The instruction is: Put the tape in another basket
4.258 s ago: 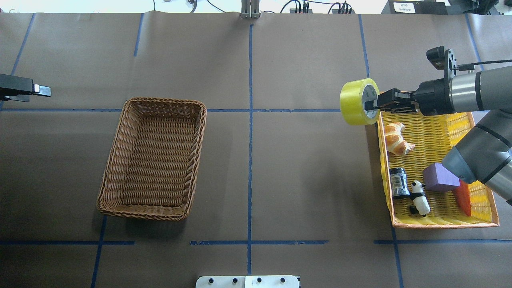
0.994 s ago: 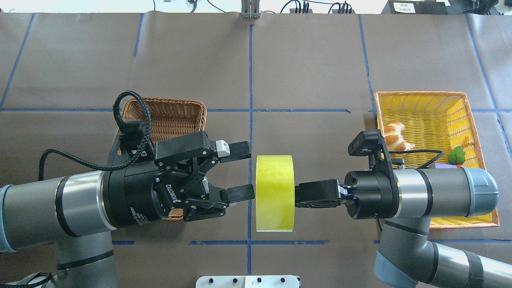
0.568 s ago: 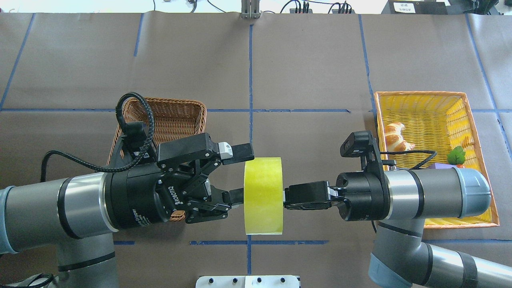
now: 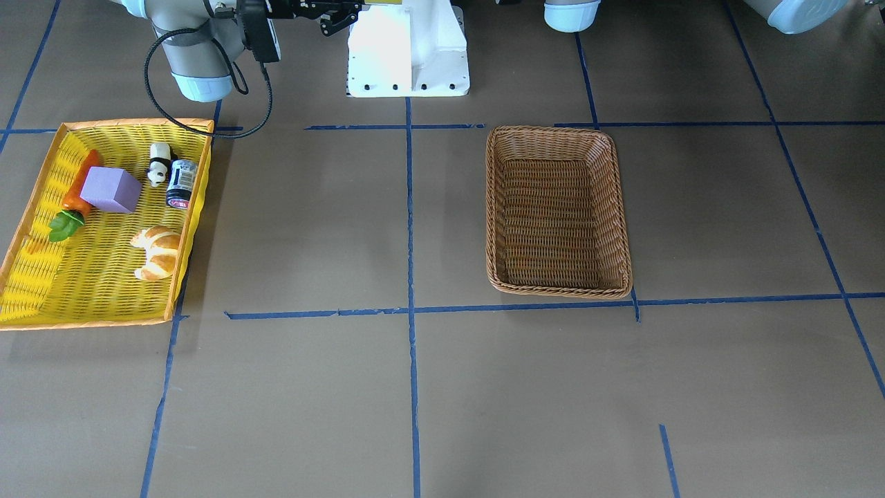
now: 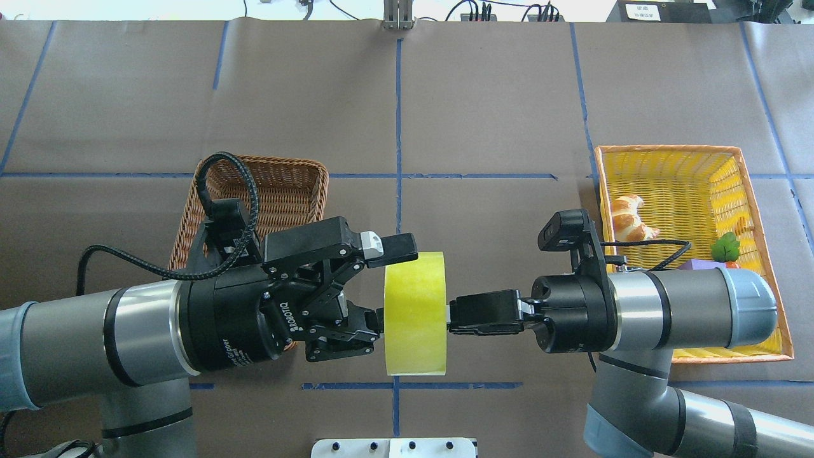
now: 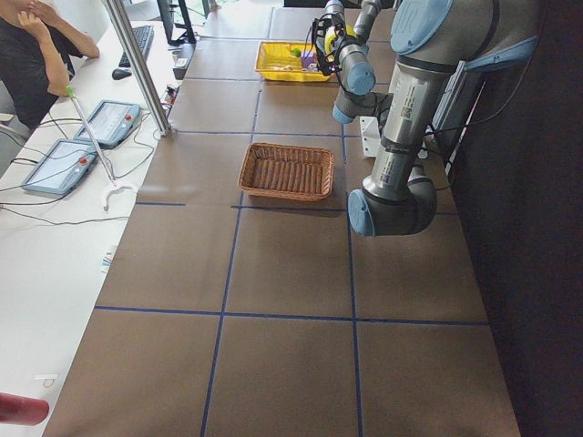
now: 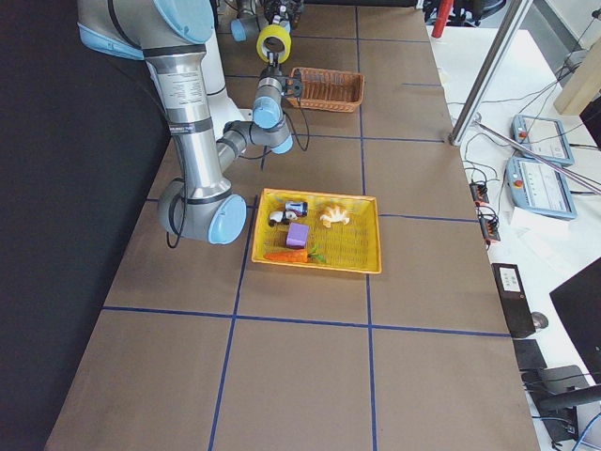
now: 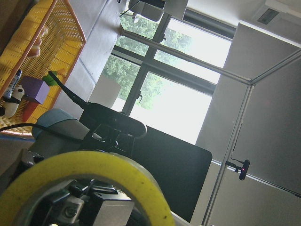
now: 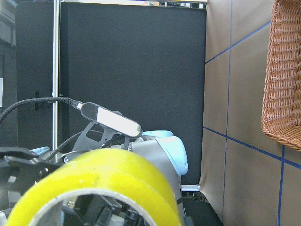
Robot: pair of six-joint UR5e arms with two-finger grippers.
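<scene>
The yellow-green tape (image 5: pixel 414 312) hangs in the air over the table's near middle, edge-on to the overhead view. My right gripper (image 5: pixel 453 313) is shut on the roll's wall from the right. My left gripper (image 5: pixel 393 285) is open on the roll's left side: one finger lies over the roll's far rim, the other is against its left face. The tape also shows in the right exterior view (image 7: pixel 274 41), the left wrist view (image 8: pixel 94 174) and the right wrist view (image 9: pixel 94 188). The brown wicker basket (image 5: pixel 280 191) (image 4: pixel 556 207) is empty and partly hidden under my left arm.
The yellow orange-rimmed tray (image 5: pixel 687 184) (image 4: pixel 41 277) on the right holds a croissant (image 5: pixel 626 217), a purple block (image 4: pixel 109 189), a carrot, a small jar and a panda figure. A white base plate (image 5: pixel 394 448) sits at the near edge.
The right gripper carried the tape from over the yellow tray leftward to the middle. The left arm came in, and its open fingers now reach the roll.
</scene>
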